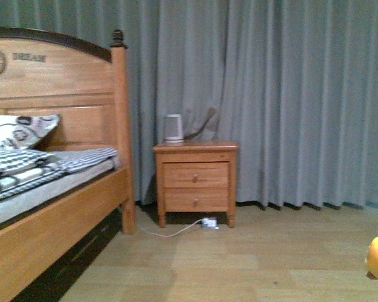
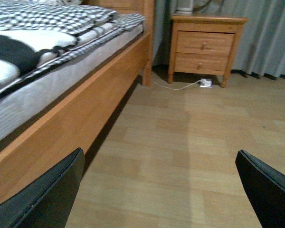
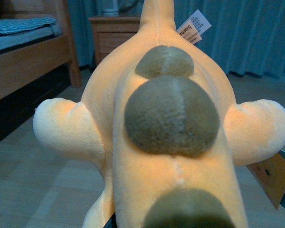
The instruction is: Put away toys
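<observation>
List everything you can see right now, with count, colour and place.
Bed: one, light wood, left.
Pillow: one, black-and-white, at the bed's head.
Bedding: checked black-and-white, on the bed.
Nightstand: one, wood, two drawers, beside the bed.
Small device: one, white, on the nightstand.
Floor: light wood.
Cable with plug: one, white, on the floor under the nightstand.
Curtain: grey, back wall.
Plush toy: one, yellow-orange, grey-brown spots, filling the right wrist view.
Left gripper: black, open, empty, over the floor.
Right gripper: hidden behind the plush toy.
</observation>
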Robot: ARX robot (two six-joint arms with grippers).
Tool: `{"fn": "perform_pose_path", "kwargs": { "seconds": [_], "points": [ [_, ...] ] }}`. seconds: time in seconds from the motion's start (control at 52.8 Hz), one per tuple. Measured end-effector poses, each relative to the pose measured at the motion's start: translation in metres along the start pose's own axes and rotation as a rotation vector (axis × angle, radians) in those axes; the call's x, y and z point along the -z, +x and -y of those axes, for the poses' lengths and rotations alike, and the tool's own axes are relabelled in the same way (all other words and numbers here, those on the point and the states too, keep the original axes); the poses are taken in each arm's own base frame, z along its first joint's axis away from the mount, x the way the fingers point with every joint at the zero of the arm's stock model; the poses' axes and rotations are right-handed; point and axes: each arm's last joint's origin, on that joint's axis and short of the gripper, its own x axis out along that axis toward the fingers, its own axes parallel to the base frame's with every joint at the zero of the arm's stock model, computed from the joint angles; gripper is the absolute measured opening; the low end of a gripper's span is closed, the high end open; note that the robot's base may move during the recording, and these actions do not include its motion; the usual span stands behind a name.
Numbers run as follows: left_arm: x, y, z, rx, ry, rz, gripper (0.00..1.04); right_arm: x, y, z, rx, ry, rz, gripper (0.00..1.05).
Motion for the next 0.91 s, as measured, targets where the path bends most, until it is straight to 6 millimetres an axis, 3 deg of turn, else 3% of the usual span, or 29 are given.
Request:
{"fn": "perform_pose_path", "kwargs": {
  "seconds": [0.909],
  "points": [
    [0.0000,0.0000,0.0001,0.001,0.000,0.000,0.98,0.0000,0.0000,0.0000,-0.003,0.000,0.000,0.07]
  ]
}}
